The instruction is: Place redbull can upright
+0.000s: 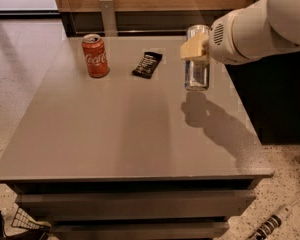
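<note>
The redbull can (197,70) is a slim silver-grey can. It hangs upright in the air above the right side of the grey table (120,129), its shadow on the tabletop just below it. My gripper (197,48) comes in from the right on a large white arm and is shut on the can's upper part. One tan finger (192,48) shows across the can's front; the other is hidden behind it.
A red Coca-Cola can (95,55) stands upright at the table's back left. A flat black snack wrapper (147,64) lies at the back middle. A wooden wall panel runs behind the table. The table's right edge is close to the redbull can.
</note>
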Robot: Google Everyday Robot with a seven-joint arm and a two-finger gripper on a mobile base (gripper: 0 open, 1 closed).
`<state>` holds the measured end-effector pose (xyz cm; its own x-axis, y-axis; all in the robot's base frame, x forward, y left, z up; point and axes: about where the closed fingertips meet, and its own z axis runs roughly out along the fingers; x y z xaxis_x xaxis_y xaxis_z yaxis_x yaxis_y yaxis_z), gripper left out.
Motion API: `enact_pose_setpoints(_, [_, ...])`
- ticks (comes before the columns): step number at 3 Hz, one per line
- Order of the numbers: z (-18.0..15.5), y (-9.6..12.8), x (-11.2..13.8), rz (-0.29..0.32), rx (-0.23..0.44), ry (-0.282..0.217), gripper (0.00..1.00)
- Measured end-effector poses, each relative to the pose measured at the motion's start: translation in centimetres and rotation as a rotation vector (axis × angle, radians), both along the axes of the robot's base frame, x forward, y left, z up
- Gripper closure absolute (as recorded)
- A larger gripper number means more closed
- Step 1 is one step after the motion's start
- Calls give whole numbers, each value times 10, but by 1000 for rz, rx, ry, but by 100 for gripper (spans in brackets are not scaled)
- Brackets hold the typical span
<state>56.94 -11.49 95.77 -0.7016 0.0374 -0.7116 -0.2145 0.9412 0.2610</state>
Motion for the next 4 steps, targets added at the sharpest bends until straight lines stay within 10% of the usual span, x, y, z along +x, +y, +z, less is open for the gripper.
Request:
enact_pose_setpoints(1, [14, 2, 21, 40, 92, -96, 100])
enact_pose_setpoints(3, [28, 60, 8, 296, 258, -124, 100])
enact_pose_setpoints(4, [24, 77, -7, 451, 186, -196, 100])
